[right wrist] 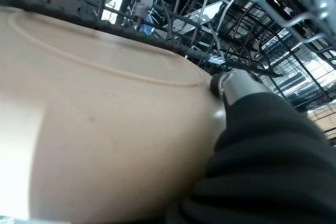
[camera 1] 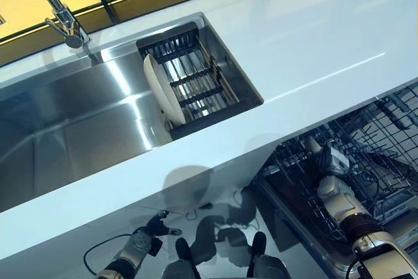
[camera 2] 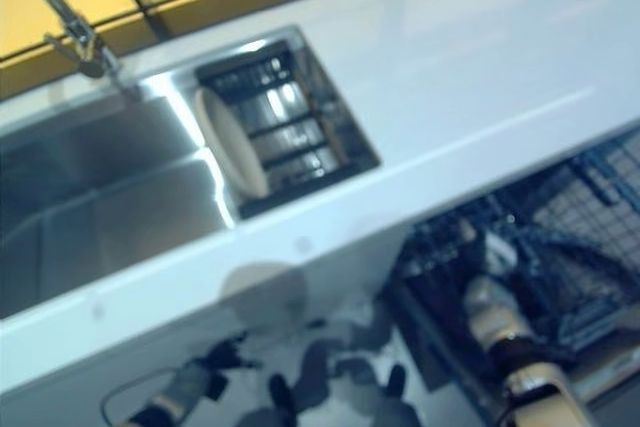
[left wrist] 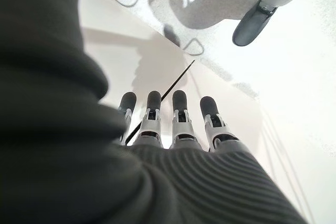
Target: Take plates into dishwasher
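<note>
your right hand [camera 1: 330,161] is down inside the dark wire dishwasher rack [camera 1: 385,142], below the front edge of the white countertop [camera 1: 313,50]. in its wrist view a round beige plate [right wrist: 105,124] fills most of the frame and lies right against the hand, with one dark-tipped finger [right wrist: 226,85] curled over the plate's rim, so the hand is gripping that plate; you can't see the other fingers behind it. the rack's tines rise just past the plate's far edge, and the plate looks to sit among them, though you cannot tell whether it rests on the wire.

a second cream round plate [camera 1: 163,89] stands on edge well above and away from that hand, leaning against the black slatted drainer basket [camera 1: 196,76] set in the stainless steel sink [camera 1: 72,129]. a chrome tap [camera 1: 62,14] stands at the sink's far rim.

your left hand [left wrist: 173,124] hangs low beside the white cabinet front [left wrist: 131,51], far from both plates. its fingers [left wrist: 179,103] are straight in a row, relaxed and holding nothing.
</note>
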You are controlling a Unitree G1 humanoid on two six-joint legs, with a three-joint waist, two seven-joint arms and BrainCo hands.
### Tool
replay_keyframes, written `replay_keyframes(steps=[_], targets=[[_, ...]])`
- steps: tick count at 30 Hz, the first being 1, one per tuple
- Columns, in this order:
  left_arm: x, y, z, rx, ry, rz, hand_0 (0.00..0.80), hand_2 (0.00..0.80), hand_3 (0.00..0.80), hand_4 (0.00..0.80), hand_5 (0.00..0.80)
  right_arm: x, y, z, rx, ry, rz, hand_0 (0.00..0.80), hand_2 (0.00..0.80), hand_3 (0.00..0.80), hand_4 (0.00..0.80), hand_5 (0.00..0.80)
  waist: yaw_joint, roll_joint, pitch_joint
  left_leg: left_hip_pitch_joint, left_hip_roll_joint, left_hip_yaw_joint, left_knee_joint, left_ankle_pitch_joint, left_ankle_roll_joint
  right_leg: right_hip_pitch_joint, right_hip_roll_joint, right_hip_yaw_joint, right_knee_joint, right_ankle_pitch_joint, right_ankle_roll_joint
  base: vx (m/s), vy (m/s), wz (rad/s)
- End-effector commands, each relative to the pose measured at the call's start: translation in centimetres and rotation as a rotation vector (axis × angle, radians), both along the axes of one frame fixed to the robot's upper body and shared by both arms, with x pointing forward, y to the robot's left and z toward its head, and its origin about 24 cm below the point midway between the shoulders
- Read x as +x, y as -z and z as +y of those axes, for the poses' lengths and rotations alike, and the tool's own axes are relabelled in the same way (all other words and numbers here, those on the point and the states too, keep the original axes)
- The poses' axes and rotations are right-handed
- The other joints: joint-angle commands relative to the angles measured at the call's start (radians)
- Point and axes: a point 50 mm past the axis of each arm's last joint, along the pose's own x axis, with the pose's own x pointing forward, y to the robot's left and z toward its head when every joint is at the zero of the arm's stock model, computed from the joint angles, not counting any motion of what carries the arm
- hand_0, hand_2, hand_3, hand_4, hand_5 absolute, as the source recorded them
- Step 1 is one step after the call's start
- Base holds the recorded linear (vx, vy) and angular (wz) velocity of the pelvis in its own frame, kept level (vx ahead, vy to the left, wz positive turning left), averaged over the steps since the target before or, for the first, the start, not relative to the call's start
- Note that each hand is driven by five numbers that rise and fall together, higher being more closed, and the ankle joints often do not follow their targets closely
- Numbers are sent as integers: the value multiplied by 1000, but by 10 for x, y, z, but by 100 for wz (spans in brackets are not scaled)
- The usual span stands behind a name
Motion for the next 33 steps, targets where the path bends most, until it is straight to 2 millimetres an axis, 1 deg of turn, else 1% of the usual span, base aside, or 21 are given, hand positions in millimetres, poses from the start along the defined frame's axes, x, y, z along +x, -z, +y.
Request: replay_keyframes(steps=[1, 7, 9, 12, 13, 14, 15, 16, 17, 18, 19, 25, 31, 33], targets=[[14, -8, 6, 53, 64, -34, 0, 0, 0, 0, 0, -17, 43, 20, 136, 1, 180, 800, 800, 800, 800, 800, 21, -37, 15, -56, -53, 13, -17, 22, 1, -21, 9, 33, 132, -121, -12, 0, 0, 0], [13, -8, 7, 60, 67, -31, 0, 0, 0, 0, 0, -20, 47, 15, 156, 22, 210, 800, 800, 800, 800, 800, 23, -42, 11, -50, -50, 13, -17, 21, 2, -11, 11, 32, 128, -121, -13, 0, 0, 0], [13, -8, 7, 61, 66, -31, 0, 0, 0, 0, 0, -21, 48, 15, 158, 24, 218, 715, 715, 715, 715, 715, 23, -43, 9, -49, -51, 13, -17, 20, 2, -10, 12, 33, 127, -121, -13, 0, 0, 0], [13, -8, 8, 64, 68, -29, 0, 0, 0, 0, 0, -21, 50, 15, 162, 27, 227, 700, 700, 700, 700, 700, 23, -45, 7, -45, -50, 15, -16, 19, 3, -7, 12, 32, 126, -120, -13, 0, 0, 0], [14, -8, 8, 64, 68, -30, 0, 0, 0, 0, 0, -21, 51, 16, 164, 29, 236, 681, 681, 681, 681, 681, 23, -45, 6, -43, -49, 15, -17, 18, 3, -6, 13, 32, 125, -120, -13, 0, 0, 0], [14, -8, 8, 64, 67, -29, 0, 0, 0, 0, 0, -23, 52, 16, 166, 31, 243, 637, 637, 637, 637, 637, 23, -46, 6, -42, -49, 16, -16, 18, 3, -5, 13, 32, 125, -120, -12, 0, 0, 0], [13, -8, 7, 65, 67, -27, 0, 0, 0, 0, 0, -24, 54, 15, 168, 33, 249, 565, 565, 565, 565, 565, 23, -47, 4, -41, -49, 17, -16, 18, 4, -4, 13, 32, 124, -120, -12, 0, 0, 0], [13, -7, 7, 66, 68, -26, 0, 0, 0, 0, 0, -24, 54, 15, 169, 35, 252, 461, 461, 461, 461, 461, 23, -47, 3, -39, -49, 17, -16, 17, 4, -3, 13, 32, 124, -120, -13, 0, 0, 0], [13, -7, 8, 67, 68, -25, 0, 0, 0, 0, 0, -25, 54, 14, 170, 38, 252, 383, 383, 383, 383, 383, 22, -48, 2, -38, -49, 17, -16, 17, 4, -2, 13, 33, 124, -120, -13, 0, 0, 0], [13, -8, 8, 68, 68, -24, 0, 0, 0, 0, 0, -25, 54, 14, 170, 39, 253, 173, 173, 173, 173, 173, 22, -48, 1, -37, -49, 17, -16, 16, 4, -2, 13, 33, 124, -120, -12, 0, 0, 0], [13, -8, 8, 68, 68, -24, 0, 0, 0, 0, 0, -25, 54, 13, 170, 40, 254, 0, 0, 0, 0, 0, 21, -49, 1, -35, -48, 18, -16, 15, 5, -2, 14, 33, 124, -120, -12, 0, 0, 0], [11, -6, 8, 69, 66, -19, 0, 0, 0, 0, 0, -27, 55, 12, 175, 47, 244, 0, 0, 0, 0, 0, 15, -52, -3, -28, -47, 21, -17, 12, 5, 1, 16, 37, 122, -119, -12, 0, 0, 0], [9, -5, 8, 67, 67, -15, 0, 0, 0, 0, 0, -25, 49, 12, 176, 44, 199, 0, 0, 0, 0, 0, 11, -53, -4, -25, -45, 21, -17, 10, 6, 3, 16, 42, 121, -119, -11, 0, 0, 0], [9, -5, 8, 68, 63, -14, 0, 0, 0, 0, 0, -22, 44, 13, 175, 37, 173, 0, 0, 0, 0, 0, 8, -54, -3, -23, -45, 22, -17, 9, 6, 3, 17, 44, 120, -118, -11, 0, 0, 0]])
